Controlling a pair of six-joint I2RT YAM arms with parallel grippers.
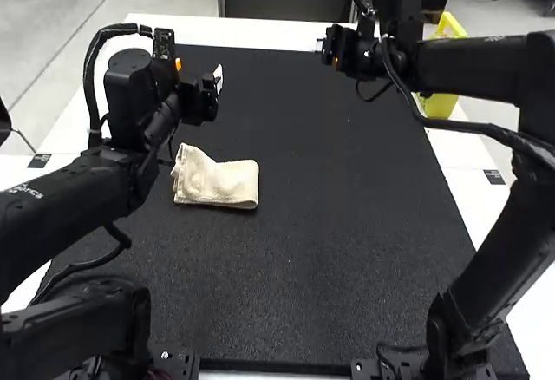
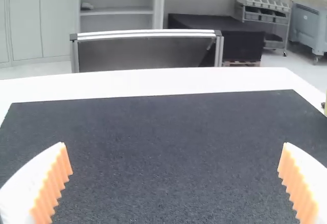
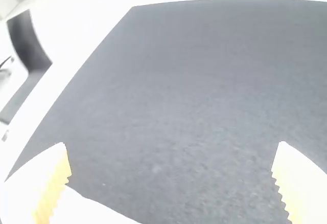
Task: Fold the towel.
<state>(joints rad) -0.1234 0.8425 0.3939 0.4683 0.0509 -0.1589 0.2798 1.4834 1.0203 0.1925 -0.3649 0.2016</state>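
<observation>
Where the black mat (image 1: 303,241) covers the white surface (image 1: 269,31), the towel (image 1: 218,182) lies folded into a small, slightly rumpled oblong, left of the middle. Just beyond it is the left gripper (image 1: 201,83), its jaws spread and empty; the right gripper (image 1: 335,49), well apart from the towel, has its jaws parted and empty too. A yellow container (image 1: 440,104) sits at the mat's far right.

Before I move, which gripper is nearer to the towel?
Left. In the high view, the left gripper, jaws open, hovers a little beyond the towel; the right gripper, also open, hovers farther beyond it and well over to the right.
</observation>
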